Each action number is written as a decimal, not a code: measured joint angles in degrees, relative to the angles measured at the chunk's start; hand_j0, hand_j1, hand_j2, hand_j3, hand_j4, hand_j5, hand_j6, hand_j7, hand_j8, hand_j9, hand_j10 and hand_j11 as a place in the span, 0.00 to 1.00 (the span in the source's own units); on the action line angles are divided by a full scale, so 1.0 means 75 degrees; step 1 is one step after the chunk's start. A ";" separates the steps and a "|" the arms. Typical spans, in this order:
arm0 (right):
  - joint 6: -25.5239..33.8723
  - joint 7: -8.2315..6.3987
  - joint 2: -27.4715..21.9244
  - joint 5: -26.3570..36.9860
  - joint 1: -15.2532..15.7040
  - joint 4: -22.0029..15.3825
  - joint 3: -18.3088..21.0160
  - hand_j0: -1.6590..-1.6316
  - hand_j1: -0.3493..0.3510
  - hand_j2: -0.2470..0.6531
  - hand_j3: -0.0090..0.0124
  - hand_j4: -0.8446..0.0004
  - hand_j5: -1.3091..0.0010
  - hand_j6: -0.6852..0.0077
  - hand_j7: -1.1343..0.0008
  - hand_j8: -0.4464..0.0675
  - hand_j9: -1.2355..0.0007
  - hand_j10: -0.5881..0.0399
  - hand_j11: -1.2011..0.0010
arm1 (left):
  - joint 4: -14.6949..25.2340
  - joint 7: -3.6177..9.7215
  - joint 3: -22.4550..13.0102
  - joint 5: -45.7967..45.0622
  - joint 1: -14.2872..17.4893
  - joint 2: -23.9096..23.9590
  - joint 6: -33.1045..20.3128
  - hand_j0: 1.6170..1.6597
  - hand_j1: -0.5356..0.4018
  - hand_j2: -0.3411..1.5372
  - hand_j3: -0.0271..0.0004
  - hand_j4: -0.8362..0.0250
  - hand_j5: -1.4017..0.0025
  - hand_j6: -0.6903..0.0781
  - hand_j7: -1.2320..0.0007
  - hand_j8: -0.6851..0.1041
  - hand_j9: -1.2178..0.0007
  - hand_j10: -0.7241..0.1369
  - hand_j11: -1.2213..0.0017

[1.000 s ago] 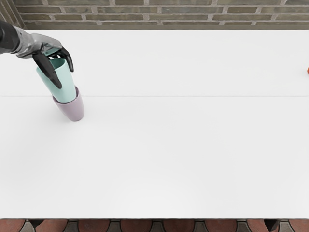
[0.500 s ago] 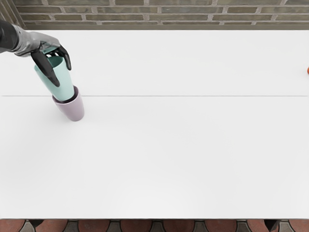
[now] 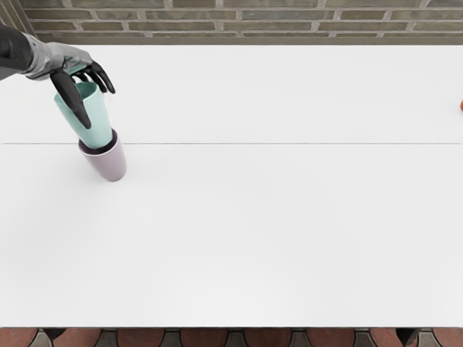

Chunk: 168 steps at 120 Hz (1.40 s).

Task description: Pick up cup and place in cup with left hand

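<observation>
My left hand (image 3: 98,107) is over the mint-green cup (image 3: 96,129) at the table's left side. Its fingers are spread off the cup's right side, while the thumb lies across the front of it. The green cup leans up and to the left, with its lower end inside the mouth of the lilac cup (image 3: 108,165). How deep it sits there is hidden by the lilac wall. The lilac cup stands on the table.
A white table (image 3: 253,231) with a thin seam across it fills most of the view. At the right picture edge a small orange object (image 3: 461,106) is partly visible. Behind the table is a brick wall (image 3: 239,22).
The left hand's fingers have opened away from the green cup's right side. Since a second ago the green cup has risen slightly in the picture; the lilac cup has stayed still.
</observation>
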State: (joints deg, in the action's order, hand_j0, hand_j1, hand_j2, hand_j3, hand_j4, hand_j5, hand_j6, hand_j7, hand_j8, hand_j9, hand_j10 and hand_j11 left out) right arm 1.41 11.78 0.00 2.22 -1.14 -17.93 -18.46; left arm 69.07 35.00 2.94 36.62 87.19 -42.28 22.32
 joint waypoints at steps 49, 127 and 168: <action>0.0000 0.0000 0.0000 -0.0003 -0.0012 0.0000 0.0000 0.04 0.05 0.27 0.42 0.96 0.97 0.94 0.96 0.81 0.97 0.89 0.97 | -0.0043 0.0000 0.0006 -0.0030 0.0031 0.0033 -0.0277 0.96 0.84 0.20 0.99 0.87 0.91 0.82 0.90 0.81 0.90 0.78 0.90; 0.0000 0.0000 0.0000 0.0006 -0.0015 -0.0153 0.0004 0.04 0.05 0.27 0.42 0.96 0.97 0.95 0.96 0.81 0.97 0.89 0.97 | 0.0206 0.0000 0.0013 -0.3359 0.0776 -0.0032 0.0337 0.96 0.94 0.18 0.99 0.96 0.99 0.89 0.99 0.86 0.99 0.83 0.99; 0.0000 0.0000 0.0000 0.0008 -0.0013 -0.0258 0.0004 0.04 0.05 0.27 0.42 0.96 0.97 0.95 0.96 0.81 0.97 0.89 0.97 | 0.2450 0.0000 0.0001 -0.6838 0.0634 -0.2037 0.1042 0.96 0.94 0.18 0.99 0.97 1.00 0.89 1.00 0.86 1.00 0.84 1.00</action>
State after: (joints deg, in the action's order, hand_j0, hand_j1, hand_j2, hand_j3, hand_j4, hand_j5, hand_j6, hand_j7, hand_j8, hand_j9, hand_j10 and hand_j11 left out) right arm 1.41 11.78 0.00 2.28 -1.24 -19.86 -18.43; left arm 87.44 35.00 2.95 -14.67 91.94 -57.56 30.14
